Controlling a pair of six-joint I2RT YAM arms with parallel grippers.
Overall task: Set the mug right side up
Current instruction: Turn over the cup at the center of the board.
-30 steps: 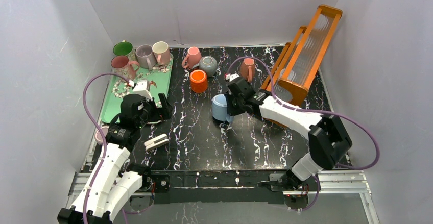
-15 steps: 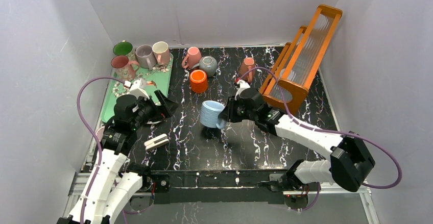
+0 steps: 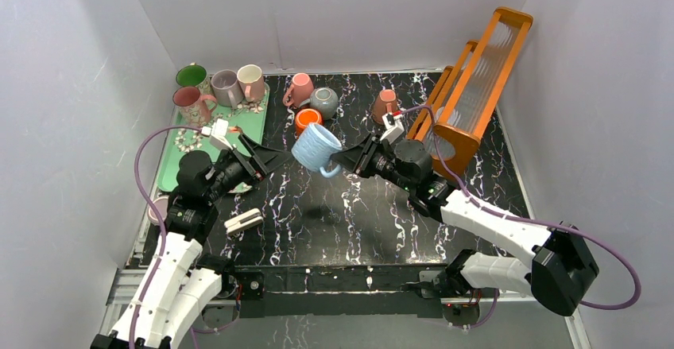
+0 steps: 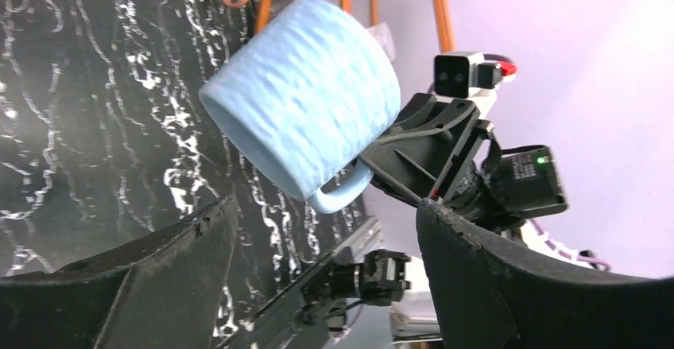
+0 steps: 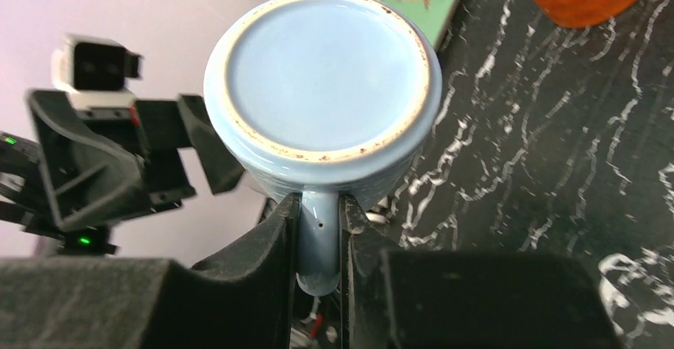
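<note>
Up off the counter (image 3: 381, 222) now: a second ago the blue mug (image 3: 316, 148) stood upside down near the middle. It has since been lifted and carried left, and it hangs tipped over in mid-air. The left arm has swung in to meet it.

Grip state:
- The right gripper (image 3: 350, 160) is clenched on the handle (image 5: 318, 238) alone. In the right wrist view the fingers (image 5: 282, 230) pinch the loop from both sides, and the mug's unglazed base ring faces that camera.
- The left gripper (image 3: 270, 158) is released, with its jaws spread and nothing between them.

Position: the mug is just ahead of the left gripper and apart from it. In the left wrist view the ribbed body sits above and between the two fingertips, not yet inside them. I can't see the mouth of the mug from any view.

Risks as I judge them:
- The only hold is a pinch on a thin handle with the whole body hanging out to one side, so the mug could swivel in the pinch or slip out.
- If the left jaws close on the wide body off-centre, they could push it sideways against the right grip and twist it loose.
- The two grippers are close nose to nose, so a small overshoot would make them collide.
- A drop from here would land on the hard counter near the orange mug (image 3: 306, 116), which sits just behind, and either mug could chip.
</note>
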